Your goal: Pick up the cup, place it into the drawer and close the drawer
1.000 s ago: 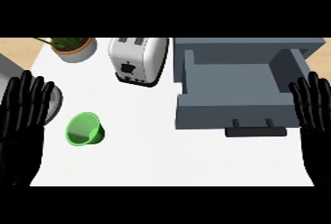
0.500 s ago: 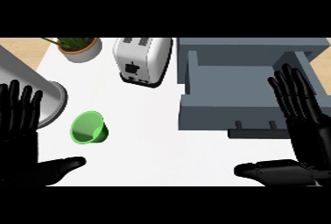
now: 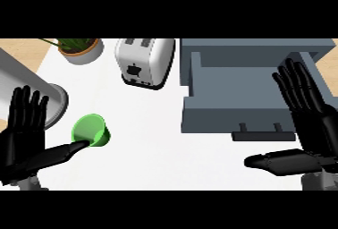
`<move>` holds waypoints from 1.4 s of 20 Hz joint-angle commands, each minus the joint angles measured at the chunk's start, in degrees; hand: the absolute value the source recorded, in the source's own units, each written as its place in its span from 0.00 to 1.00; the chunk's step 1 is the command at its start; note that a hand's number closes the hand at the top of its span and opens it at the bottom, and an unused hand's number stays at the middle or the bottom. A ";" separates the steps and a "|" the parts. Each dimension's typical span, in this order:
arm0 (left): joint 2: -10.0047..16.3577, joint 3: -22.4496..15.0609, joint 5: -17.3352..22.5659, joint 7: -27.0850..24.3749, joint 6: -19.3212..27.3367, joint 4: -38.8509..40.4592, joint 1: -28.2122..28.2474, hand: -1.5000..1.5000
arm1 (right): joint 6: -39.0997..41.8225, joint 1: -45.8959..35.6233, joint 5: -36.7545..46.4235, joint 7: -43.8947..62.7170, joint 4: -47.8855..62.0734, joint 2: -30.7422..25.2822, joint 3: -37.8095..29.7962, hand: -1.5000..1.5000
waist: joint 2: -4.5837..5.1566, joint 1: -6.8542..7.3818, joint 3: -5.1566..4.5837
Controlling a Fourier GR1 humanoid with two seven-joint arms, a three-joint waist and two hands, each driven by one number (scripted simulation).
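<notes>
White counter [image 3: 165, 152] holds the green cup [image 3: 90, 129] just right of the left hand [image 3: 23, 143] — the nearer one, released, thumb toward it; right hand [image 3: 314, 129], released too, hovers at the pulled-out drawer [image 3: 231, 116].

no readable text, label or number anywhere; small dark mark on the toaster [image 3: 145, 60], illegible

Two hands, matched pair. The left hand [image 3: 23, 141] is glossy black with long segmented fingers and a thick thumb. The right hand [image 3: 315, 127] has the same black finish and faint highlights. Short stubs of left forearm [image 3: 27, 182] and right forearm [image 3: 321, 181] show grey.
</notes>
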 commanded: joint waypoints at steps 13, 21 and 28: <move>4.57 8.26 2.37 -18.51 -6.30 32.96 -3.20 0.00 | 0.18 -5.61 1.12 -1.29 4.00 0.62 -1.57 0.00 | -0.02 -0.05 -0.02; 5.52 9.16 0.11 -31.71 -7.13 50.09 -5.81 0.00 | 3.35 -4.59 -3.48 4.03 -0.87 -2.42 -4.99 0.00 | -0.03 -0.27 -0.03; 8.95 11.60 -0.42 -44.91 -8.84 72.81 -15.09 0.00 | 2.82 -4.07 -1.35 0.85 0.85 -0.62 -3.72 0.00 | 0.06 -0.45 -0.05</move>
